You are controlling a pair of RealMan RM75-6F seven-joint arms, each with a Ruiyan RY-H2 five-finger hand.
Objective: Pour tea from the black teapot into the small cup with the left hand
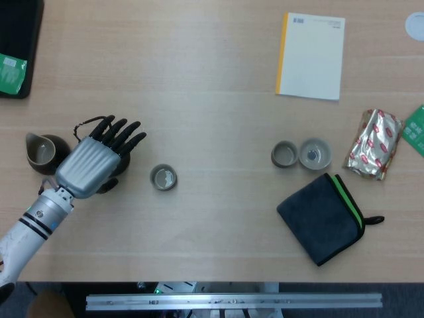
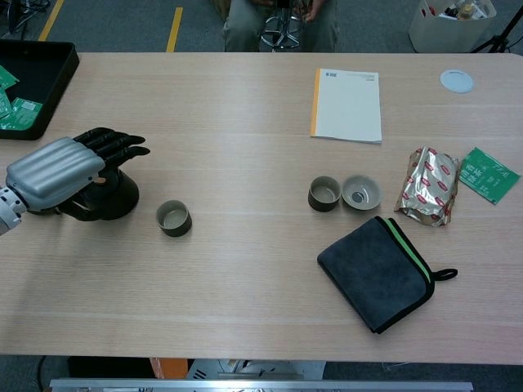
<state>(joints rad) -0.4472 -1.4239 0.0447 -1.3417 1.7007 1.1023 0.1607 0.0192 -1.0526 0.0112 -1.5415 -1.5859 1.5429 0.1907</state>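
The black teapot (image 1: 124, 158) (image 2: 119, 196) stands at the left of the table, mostly covered from above by my left hand (image 1: 93, 162) (image 2: 65, 170). The hand hovers over the pot's handle with its fingers stretched out and spread toward the right; I see nothing held in it. The small olive cup (image 1: 163, 177) (image 2: 173, 218) stands upright just right of the teapot, apart from both pot and hand. My right hand shows in neither view.
A dark pitcher cup (image 1: 41, 151) stands left of the teapot. Two more cups (image 1: 285, 154) (image 1: 315, 154), a dark folded cloth (image 1: 321, 217), a foil packet (image 1: 374, 144) and a notebook (image 1: 311, 56) lie to the right. A black tray (image 2: 33, 82) sits far left.
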